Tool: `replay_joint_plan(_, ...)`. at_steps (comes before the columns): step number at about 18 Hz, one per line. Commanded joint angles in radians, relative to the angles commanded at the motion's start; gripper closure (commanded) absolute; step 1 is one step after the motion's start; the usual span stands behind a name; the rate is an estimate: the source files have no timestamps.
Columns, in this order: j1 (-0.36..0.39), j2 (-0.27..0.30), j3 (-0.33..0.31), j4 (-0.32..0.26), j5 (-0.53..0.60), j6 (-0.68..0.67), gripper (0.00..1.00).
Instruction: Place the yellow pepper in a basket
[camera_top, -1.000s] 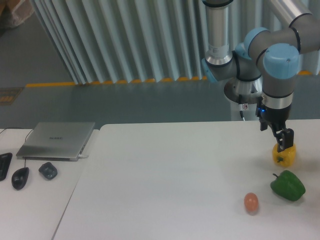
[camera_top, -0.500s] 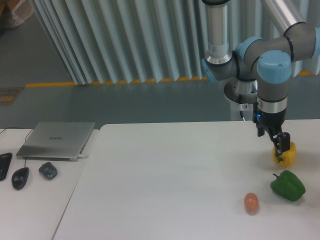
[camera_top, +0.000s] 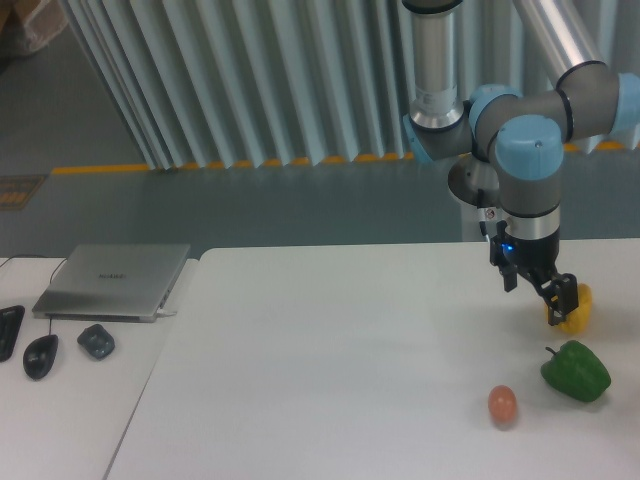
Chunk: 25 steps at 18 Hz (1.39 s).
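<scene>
Now yellow pepper on table, gripper open.

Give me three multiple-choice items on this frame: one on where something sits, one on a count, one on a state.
1. Where is the green pepper relative to the yellow pepper?
A. Nearer the camera, just below it in the picture
B. Far off by the laptop
C. Stacked on top of it

2. How many peppers lie on the white table?
A. One
B. Two
C. Four

3. What is the gripper doing?
A. Hanging high above the laptop
B. Open in the air above the table, its fingers clear of the yellow pepper
C. Holding the egg-shaped item

Answers: 1 A, the green one lies just in front of the yellow one at the right edge. 2 B, one yellow and one green. 3 B, the dark fingers are open above the table; the orange-pink egg-shaped item lies apart.
</scene>
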Motion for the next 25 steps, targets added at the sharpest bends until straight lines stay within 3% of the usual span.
replay_joint_plan(4, 0.094, 0.003, -0.029, -0.006, -0.003, -0.118, 0.00)
replay_joint_plan(8, 0.131, 0.031, -0.058, -0.021, -0.054, -0.129, 0.00)
replay_joint_plan(19, 0.103, 0.015, -0.066, -0.025, -0.045, -0.123, 0.00)
replay_joint_plan(25, 0.075, -0.028, -0.063, -0.023, 0.038, -0.123, 0.00)
